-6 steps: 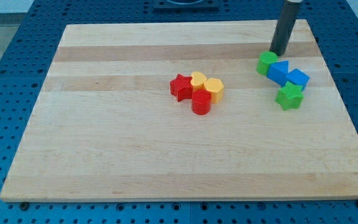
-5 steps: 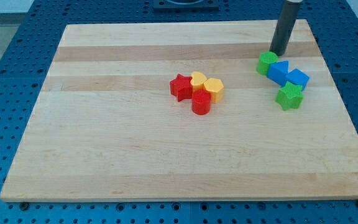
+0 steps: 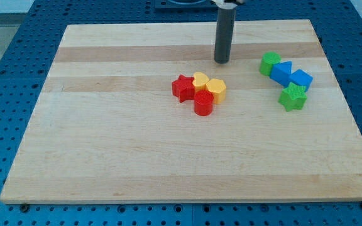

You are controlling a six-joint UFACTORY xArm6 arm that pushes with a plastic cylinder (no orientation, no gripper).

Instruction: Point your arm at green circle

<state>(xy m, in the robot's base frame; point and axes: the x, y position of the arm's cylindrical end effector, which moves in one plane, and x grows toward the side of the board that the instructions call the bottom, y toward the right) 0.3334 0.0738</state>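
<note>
Camera view: tip (image 3: 222, 61) sits upper centre, green circle (image 3: 269, 63) well right (no fingers on this rod); overshooting would shove it into blue blocks (image 3: 291, 75).

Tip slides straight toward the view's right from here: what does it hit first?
Probably the green circle, roughly level with my tip; nothing stands between them. It may only clip its far edge; depth is unclear.

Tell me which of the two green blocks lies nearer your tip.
The green circle, at the upper left end of the right-hand cluster, is nearer my tip. The green star sits lower, beyond the two blue blocks.
</note>
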